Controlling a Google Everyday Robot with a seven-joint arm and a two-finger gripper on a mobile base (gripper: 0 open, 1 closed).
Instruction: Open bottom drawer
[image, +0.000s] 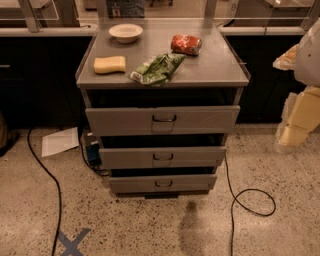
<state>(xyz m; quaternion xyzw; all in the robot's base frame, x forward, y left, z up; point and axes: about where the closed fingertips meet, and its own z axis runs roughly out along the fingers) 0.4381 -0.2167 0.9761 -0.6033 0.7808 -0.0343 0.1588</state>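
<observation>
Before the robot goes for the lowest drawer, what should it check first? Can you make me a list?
1. The small dark loop handle on the narrow grey metal bottom drawer is uncovered: ok.
2. The gripper is at that handle: not ok; it hangs at the right edge, apart from the grey metal cabinet and higher up.
3. Floor before the drawer is free: ok; the black cable lies off to the right.
4. Drawer already partly out: cannot tell.
</observation>
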